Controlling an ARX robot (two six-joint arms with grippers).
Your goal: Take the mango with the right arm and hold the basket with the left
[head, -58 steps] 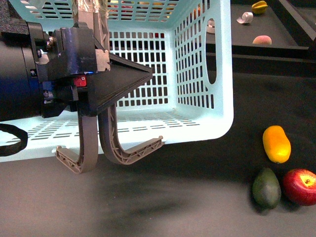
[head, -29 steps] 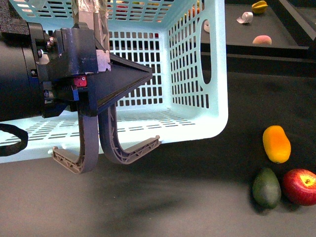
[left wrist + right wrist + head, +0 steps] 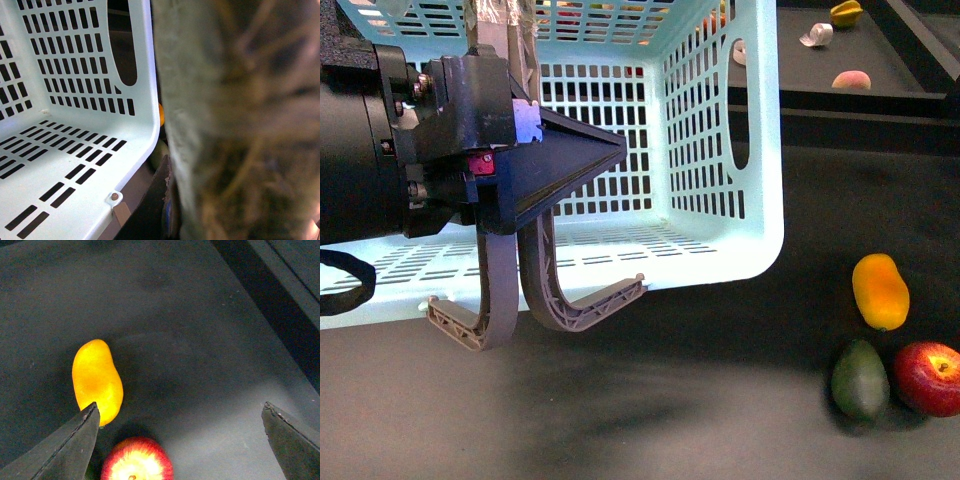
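The light blue basket [image 3: 720,150] fills the upper left of the front view, tilted off the dark table. My left gripper [image 3: 618,152] is shut on its two grey-brown handles [image 3: 552,292], which hang down below the jaws. In the left wrist view the basket [image 3: 75,140] is close and a blurred handle [image 3: 240,125] fills the right half. The yellow-orange mango [image 3: 880,290] lies on the table to the right of the basket. My right gripper [image 3: 180,407] hovers open above the table, with the mango [image 3: 96,380] just beyond one fingertip [image 3: 89,416]. Nothing is between its fingers.
A dark green avocado [image 3: 860,380] and a red apple [image 3: 927,377] lie close in front of the mango. The apple [image 3: 137,460] sits near the same right fingertip. A raised black shelf at the back right carries small items [image 3: 845,14].
The basket has shifted slightly to the left in my left gripper. The mango, avocado and apple have stayed put.
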